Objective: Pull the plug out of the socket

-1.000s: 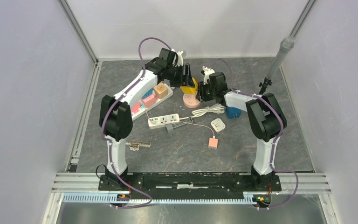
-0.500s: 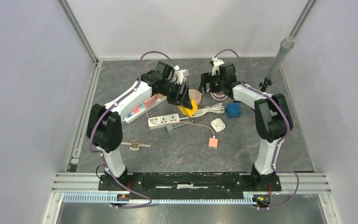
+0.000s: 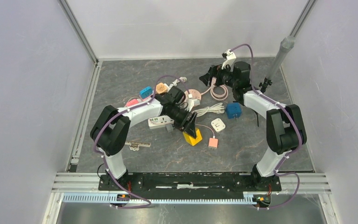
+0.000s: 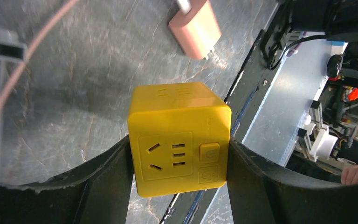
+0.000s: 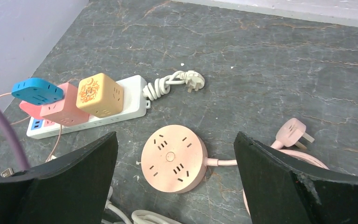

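The plug is a yellow cube adapter (image 3: pixel 194 136) (image 4: pixel 179 137). My left gripper (image 3: pixel 190 127) (image 4: pixel 179 145) is shut on it, a finger pressed to each side, low over the table's front middle. The cube is free of the socket, a round pink disc (image 3: pixel 195 94) (image 5: pixel 174 158) that lies flat at the back with its pink cord and plug (image 5: pixel 294 132) beside it. All of the disc's slots are bare. My right gripper (image 3: pixel 213 76) (image 5: pixel 175 140) hangs open above the disc and touches nothing.
A white power strip (image 5: pixel 121 109) carries blue, pink and orange cubes (image 5: pixel 98 94). A second white strip (image 3: pixel 160 122), a coiled white cord (image 3: pixel 209 110), a blue adapter (image 3: pixel 233 110), a white adapter (image 3: pixel 218 124) and a small pink charger (image 3: pixel 213 143) lie mid-table. A grey pole (image 3: pixel 279 58) stands back right.
My left arm has carried the yellow cube off the pink socket and forward to the front middle. My right gripper has opened wide, let go and pulled back upward.
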`<state>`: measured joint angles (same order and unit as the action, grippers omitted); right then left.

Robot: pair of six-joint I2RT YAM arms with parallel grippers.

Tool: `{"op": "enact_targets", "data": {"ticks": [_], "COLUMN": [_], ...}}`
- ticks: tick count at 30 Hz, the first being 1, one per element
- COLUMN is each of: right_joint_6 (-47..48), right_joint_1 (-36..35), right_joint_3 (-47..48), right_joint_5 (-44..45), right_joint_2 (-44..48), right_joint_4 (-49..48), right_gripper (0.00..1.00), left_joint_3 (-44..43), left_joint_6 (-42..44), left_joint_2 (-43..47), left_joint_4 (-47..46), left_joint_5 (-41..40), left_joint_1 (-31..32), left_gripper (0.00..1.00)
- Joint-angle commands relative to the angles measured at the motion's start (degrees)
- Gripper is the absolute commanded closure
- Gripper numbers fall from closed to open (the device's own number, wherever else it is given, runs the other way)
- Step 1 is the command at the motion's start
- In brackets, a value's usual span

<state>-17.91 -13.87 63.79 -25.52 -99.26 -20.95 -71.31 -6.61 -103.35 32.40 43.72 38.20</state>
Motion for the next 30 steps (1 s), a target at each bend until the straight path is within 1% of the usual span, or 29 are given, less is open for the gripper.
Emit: {"op": "enact_targets", "data": {"ticks": [1,3,4,5,7,9,11,12,16,20,24,26,28,30], "right_joint_6": [1.49,1.58,1.51,1.50,2.65,6.17,7.88,8.20,10.93,10.11,7.90,6.00,5.70,5.05], "right_joint_1": [-0.37,-0.46,-0.45,-0.46,-0.37,-0.26,-0.26,-0.29,-0.29,-0.37,-0.50,-0.81,-1.85,-3.00], "right_joint_3": [-0.57,-3.26,-3.57,-2.53,2.04,5.98,6.23,5.54,6.71,5.47,5.79,5.83,5.48,5.02], "right_joint_5": [-0.70,0.03,0.05,-0.28,-1.86,-4.06,-5.81,-6.09,-5.29,-2.52,2.26,2.36,3.54,4.92], "right_joint_2": [2.67,3.92,4.19,3.79,2.27,0.96,1.01,1.45,1.18,3.11,4.51,5.20,5.81,6.40], "right_joint_4": [-4.40,-8.19,-8.43,-6.70,-0.06,6.26,7.51,7.02,10.86,12.62,15.75,16.21,16.43,16.73], "right_gripper": [0.02,0.02,0.02,0.02,0.02,0.02,0.02,0.02,0.02,0.02,0.02,0.02,0.02,0.02], "left_joint_3": [2.90,2.76,2.52,2.41,2.55,2.73,2.83,2.75,3.94,2.75,0.72,-1.45,-1.64,-1.16], "left_joint_6": [-4.16,-4.91,-5.42,-6.30,-7.86,-8.79,-9.20,-9.21,-9.07,-8.39,-6.08,-4.65,-4.46,-4.93], "left_joint_2": [2.90,2.17,1.62,1.20,0.47,0.09,0.24,0.25,0.23,-0.06,2.58,4.64,8.10,11.24], "left_joint_4": [-6.73,-6.65,-6.56,-6.56,-6.56,-6.49,-6.32,-6.09,-6.96,-6.11,-3.97,-1.54,-1.76,-2.63], "left_joint_5": [1.54,0.26,-0.22,-0.57,-2.00,-3.13,-4.60,-5.26,-7.45,-9.37,-17.21,-20.64,-24.84,-27.33], "left_joint_1": [0.60,1.57,1.97,2.58,3.73,4.84,5.62,5.90,6.36,6.37,6.36,6.28,6.21,5.95], "left_gripper": [0.63,0.59,0.56,0.53,0.43,0.31,0.22,0.20,0.15,0.13,0.11,0.10,0.08,0.07]}}
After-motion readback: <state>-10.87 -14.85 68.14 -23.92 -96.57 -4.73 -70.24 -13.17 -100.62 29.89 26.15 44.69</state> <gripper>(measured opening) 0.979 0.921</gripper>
